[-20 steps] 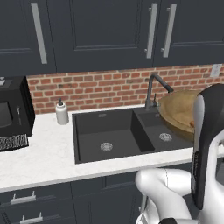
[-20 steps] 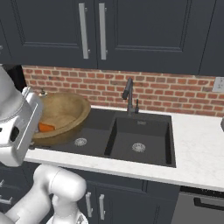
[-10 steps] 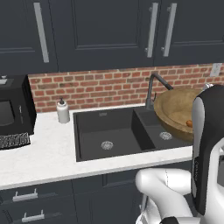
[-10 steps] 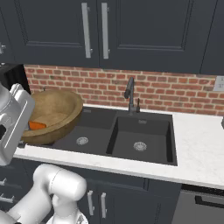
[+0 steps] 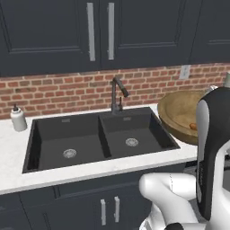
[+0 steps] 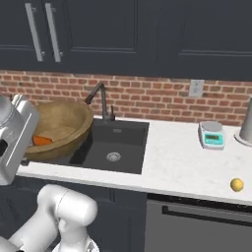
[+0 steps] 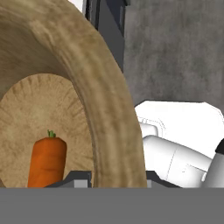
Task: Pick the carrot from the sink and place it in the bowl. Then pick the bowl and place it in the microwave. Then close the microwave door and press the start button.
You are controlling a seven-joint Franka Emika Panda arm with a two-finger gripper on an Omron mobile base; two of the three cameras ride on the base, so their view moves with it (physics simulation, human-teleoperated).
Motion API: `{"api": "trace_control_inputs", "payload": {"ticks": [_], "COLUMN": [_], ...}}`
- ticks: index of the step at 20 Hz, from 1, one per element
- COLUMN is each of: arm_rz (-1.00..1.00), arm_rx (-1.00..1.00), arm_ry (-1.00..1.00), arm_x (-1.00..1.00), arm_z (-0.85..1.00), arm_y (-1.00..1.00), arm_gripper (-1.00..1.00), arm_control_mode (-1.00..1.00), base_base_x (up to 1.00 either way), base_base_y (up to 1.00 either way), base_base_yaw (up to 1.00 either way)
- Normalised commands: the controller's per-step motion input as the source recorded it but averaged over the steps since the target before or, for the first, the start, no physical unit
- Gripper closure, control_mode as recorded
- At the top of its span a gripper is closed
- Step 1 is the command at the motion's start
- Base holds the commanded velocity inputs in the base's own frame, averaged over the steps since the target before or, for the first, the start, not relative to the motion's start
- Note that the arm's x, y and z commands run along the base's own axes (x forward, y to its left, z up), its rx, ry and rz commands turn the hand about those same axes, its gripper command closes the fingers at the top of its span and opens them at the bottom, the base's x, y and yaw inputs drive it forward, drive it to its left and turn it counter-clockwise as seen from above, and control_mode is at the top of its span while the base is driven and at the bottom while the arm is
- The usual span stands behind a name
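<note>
Bowl Held by Its Rim, Carrot Lying Inside

Gripper (image 7: 114,179) of the white arm is clamping the rim of the wide, shallow tan-brown wooden bowl (image 7: 94,87): in the hand view the thick grainy wall is running down between the two dark fingertips (image 7: 76,180), one standing inside the bowl and one outside, so the jaws are partly closed on the wood. The small tapered orange carrot (image 7: 47,162) with its green stub is lying on the bowl's inner floor, just beside the inner fingertip.

In the left base view the bowl (image 5: 179,114) is being held tilted in the air in front of the right end of the black matte double-basin sink (image 5: 96,139), overlapping the right basin's edge, with the arm's dark-and-white link standing in front of its right side. A sliver of the carrot (image 5: 193,126) is peeking out next to that link. The dark angular faucet (image 5: 117,95) is rising behind the divider between the basins, and a small white soap bottle (image 5: 17,118) is standing on the white counter (image 5: 11,148) to the sink's left.

In the right base view the bowl (image 6: 61,125) is showing its hollow toward the camera, with the carrot (image 6: 41,141) resting low inside it against the arm's grey hand. Further right on the counter, a small teal-and-white kitchen scale (image 6: 212,134) is sitting near the red brick backsplash (image 6: 157,98), and a small round yellow fruit (image 6: 236,184) is lying near the front edge, well apart from the bowl.
</note>
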Motion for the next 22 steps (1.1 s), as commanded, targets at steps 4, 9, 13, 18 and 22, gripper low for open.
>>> {"api": "trace_control_inputs", "payload": {"ticks": [4,9,13,18,22], "arm_rz": [0.00,0.00,0.00,0.00,0.00], "arm_rx": [0.00,0.00,0.00,0.00,0.00], "arm_ry": [0.00,0.00,0.00,0.00,0.00], "arm_x": [0.00,0.00,0.00,0.00,0.00], "arm_z": [0.00,0.00,0.00,0.00,0.00], "arm_y": [0.00,0.00,0.00,0.00,0.00], "arm_gripper": [1.00,1.00,1.00,1.00,1.00], "arm_control_mode": [1.00,1.00,1.00,1.00,1.00], "base_base_x": [-0.99,-1.00,-0.51,-0.01,0.00], "base_base_y": [-0.77,-0.60,-0.73,-0.62,-0.47], "base_base_yaw": [-0.34,-0.34,-0.52,-0.77,-0.85]}}
